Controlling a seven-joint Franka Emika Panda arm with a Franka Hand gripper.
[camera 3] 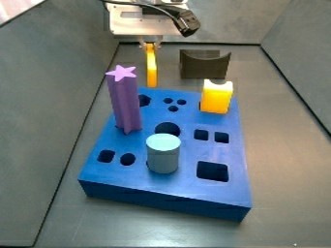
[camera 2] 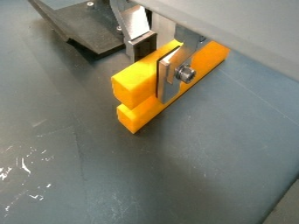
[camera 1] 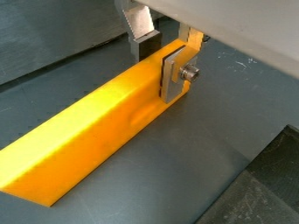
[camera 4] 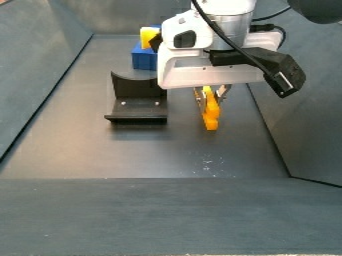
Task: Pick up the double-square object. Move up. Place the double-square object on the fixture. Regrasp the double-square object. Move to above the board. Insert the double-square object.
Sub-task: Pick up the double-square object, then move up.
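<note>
The double-square object (camera 3: 151,68) is a slim orange-yellow peg lying flat behind the board (camera 3: 130,180). My gripper (camera 3: 151,45) hangs straight over it, its fingers down either side of the peg. In both wrist views the gripper (camera 1: 156,72) (camera 2: 153,72) is closing on the peg (camera 1: 87,131) (camera 2: 146,92): one silver plate lies flat on its near face and the dark pad of the far finger meets the opposite face. The forked end (camera 2: 135,118) points away from the gripper. In a side view, the dark fixture (camera 4: 134,100) stands beside the peg (camera 4: 210,112) and the gripper (camera 4: 210,93).
On the blue board stand a purple star-topped post (camera 3: 124,97), a grey-blue cylinder (camera 3: 162,153) and a stubby yellow block (camera 3: 216,95). The fixture (camera 3: 203,64) sits behind the board's far edge. Grey walls enclose the floor on both sides.
</note>
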